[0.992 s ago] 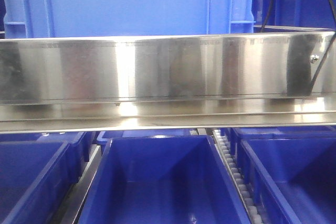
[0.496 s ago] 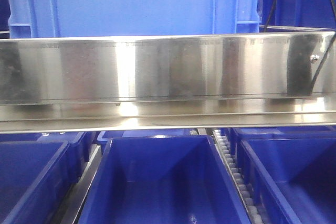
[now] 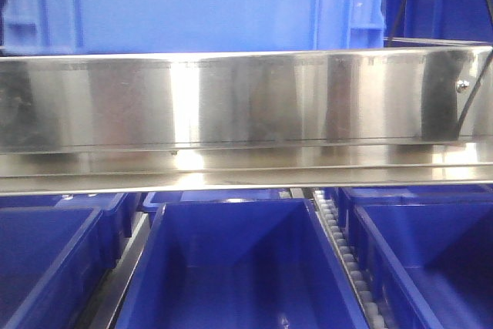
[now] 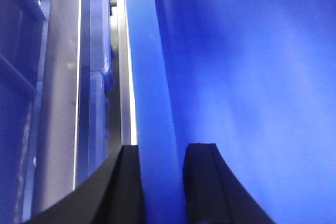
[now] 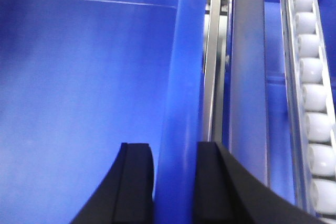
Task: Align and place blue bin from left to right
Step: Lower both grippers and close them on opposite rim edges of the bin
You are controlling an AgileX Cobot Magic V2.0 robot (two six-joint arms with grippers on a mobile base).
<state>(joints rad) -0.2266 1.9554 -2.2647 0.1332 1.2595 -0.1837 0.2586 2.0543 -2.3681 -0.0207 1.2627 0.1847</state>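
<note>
The light blue bin (image 3: 200, 5) fills the top of the front view, above the steel rail, with ribbed ends at both sides. In the left wrist view my left gripper (image 4: 161, 182) is shut on the bin's left rim (image 4: 149, 77), one black finger (image 4: 128, 187) outside and the other inside the wall. In the right wrist view my right gripper (image 5: 174, 182) is shut on the bin's right rim (image 5: 181, 77) in the same way. The bin's smooth inner wall (image 5: 79, 87) fills most of both wrist views.
A wide stainless steel rail (image 3: 246, 105) crosses the front view. Below it stand darker blue tubs (image 3: 239, 267), left, middle and right, with a white roller strip (image 3: 347, 260) between two of them. Rollers (image 5: 310, 93) run along the right of the right wrist view.
The blue bin has risen in the front view and shifted slightly right; its lower ribs and corner lugs now sit higher and part of them has left the frame.
</note>
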